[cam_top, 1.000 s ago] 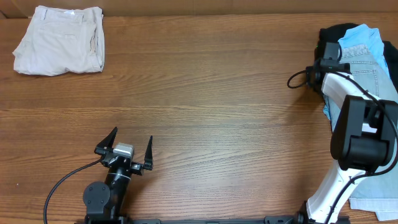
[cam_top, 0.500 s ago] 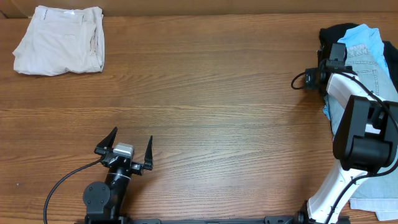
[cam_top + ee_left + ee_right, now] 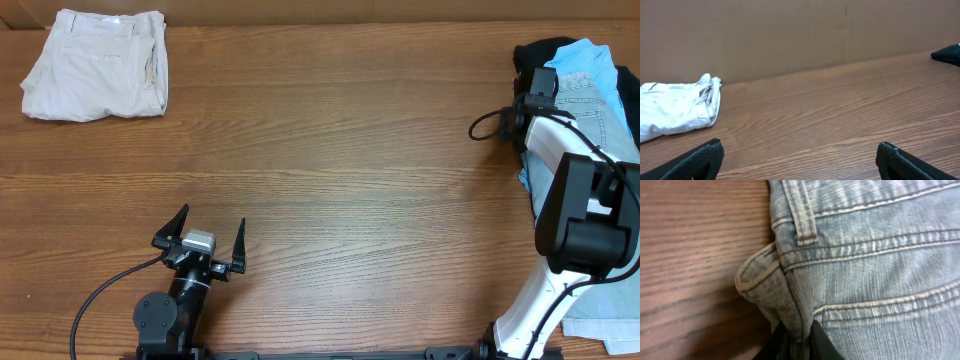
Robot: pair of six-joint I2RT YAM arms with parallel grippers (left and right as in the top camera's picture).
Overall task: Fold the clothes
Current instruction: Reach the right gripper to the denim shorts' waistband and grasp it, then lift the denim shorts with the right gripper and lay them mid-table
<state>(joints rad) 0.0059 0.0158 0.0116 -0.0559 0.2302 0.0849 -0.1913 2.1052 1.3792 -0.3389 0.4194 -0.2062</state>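
Far R: denim (image 3: 865, 255) in R gripper (image 3: 799, 344)

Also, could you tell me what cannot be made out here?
- denim shorts: overhead, mostly covered by the right arm and cut by the right edge.
- black garment: overhead, largely under the sky-blue shirt; type unclear.
- right gripper: right wrist view, fingers cut by the bottom edge.
- beige shorts: left wrist view, cut by the left edge.

We see a wood-grain bench (image 3: 350, 150) bearing folded beige shorts (image 3: 95, 65) at its far left, and denim shorts (image 3: 597, 103), a sky-blue shirt (image 3: 585, 58) and a black garment (image 3: 535, 52) heaped at its far right.
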